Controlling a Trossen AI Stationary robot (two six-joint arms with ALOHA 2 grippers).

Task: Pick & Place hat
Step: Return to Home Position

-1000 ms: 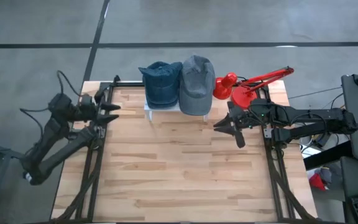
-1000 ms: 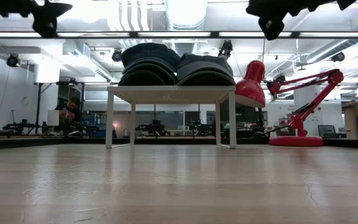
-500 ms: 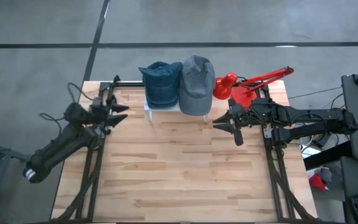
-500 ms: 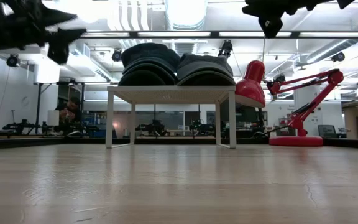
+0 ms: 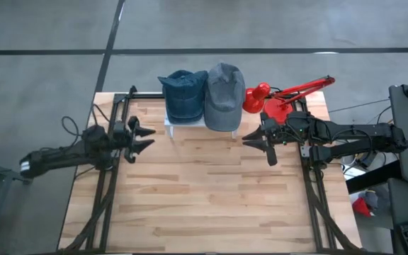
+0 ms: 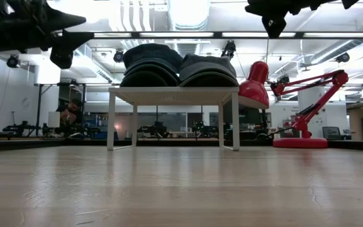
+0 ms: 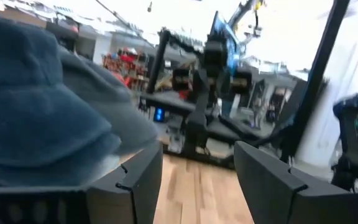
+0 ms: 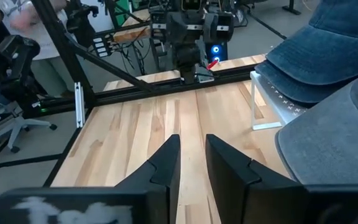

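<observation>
Stacked caps (image 5: 184, 95) hide most of the white shelf (image 5: 179, 125) from above.

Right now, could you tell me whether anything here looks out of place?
Nothing stands out. The blue caps and grey caps sit stacked side by side on the white shelf, the red lamp beside them. The left gripper and right gripper hover open and empty.

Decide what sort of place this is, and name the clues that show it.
Probably a robotics lab: a dark left arm and right arm flank a light wooden table, with cluttered equipment benches and long ceiling lights in the room behind.
</observation>
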